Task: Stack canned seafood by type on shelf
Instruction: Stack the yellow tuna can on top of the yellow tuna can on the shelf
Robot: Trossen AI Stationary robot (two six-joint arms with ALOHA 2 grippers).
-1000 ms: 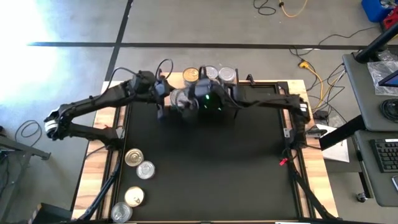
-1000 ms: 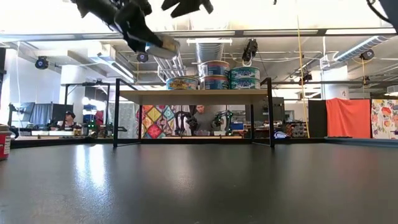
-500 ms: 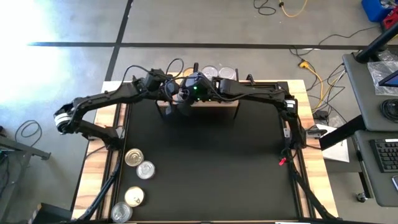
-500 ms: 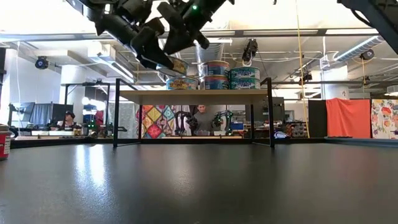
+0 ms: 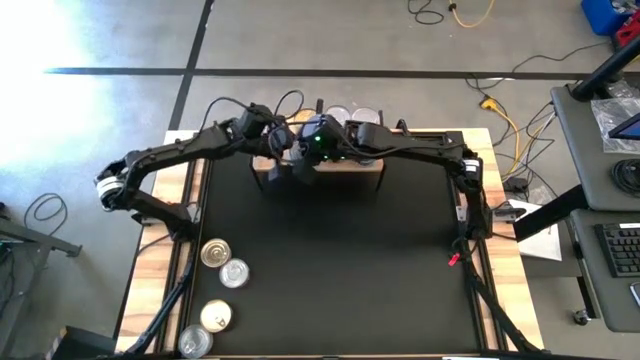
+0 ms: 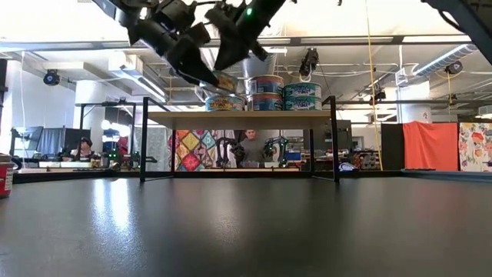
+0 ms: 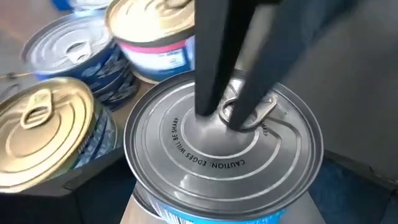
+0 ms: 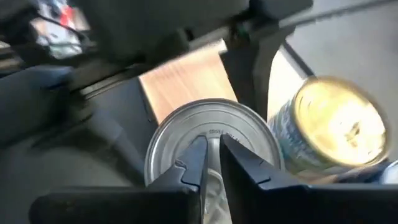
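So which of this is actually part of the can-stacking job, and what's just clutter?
Job: shelf, cans stacked on it, silver-lid can between left gripper and right gripper, four loose cans on table.
Clutter: red container, floor cables, keyboard.

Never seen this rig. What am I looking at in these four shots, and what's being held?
Two robot arms with two-finger grippers work at a black table. One camera looks straight down, one sits at tabletop height, one rides each wrist. Both arms meet over the wooden shelf, where cans are already stacked. The right gripper, fingers together, touches the silver-lidded can directly before the left gripper; the left grips it by the pull tab. Four loose cans wait on the table's left side.
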